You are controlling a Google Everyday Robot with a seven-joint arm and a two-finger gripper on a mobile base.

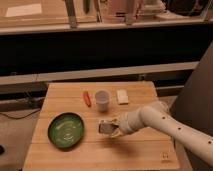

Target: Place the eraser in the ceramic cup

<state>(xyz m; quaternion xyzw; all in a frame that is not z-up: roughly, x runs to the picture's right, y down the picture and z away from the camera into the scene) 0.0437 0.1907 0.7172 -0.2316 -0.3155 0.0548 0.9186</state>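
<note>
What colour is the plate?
The plate is green, camera view; the gripper holds the eraser beside it.

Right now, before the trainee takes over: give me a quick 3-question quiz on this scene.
1. True or false: the eraser is already inside the ceramic cup.
2. In the camera view, what lies just left of the cup? A) orange item B) green plate C) white pad
3. Fill in: the hand, on the near side of the cup, is shut on the ___.

Key: 1. False, it is in the hand, outside the cup. 2. A. 3. eraser.
</note>
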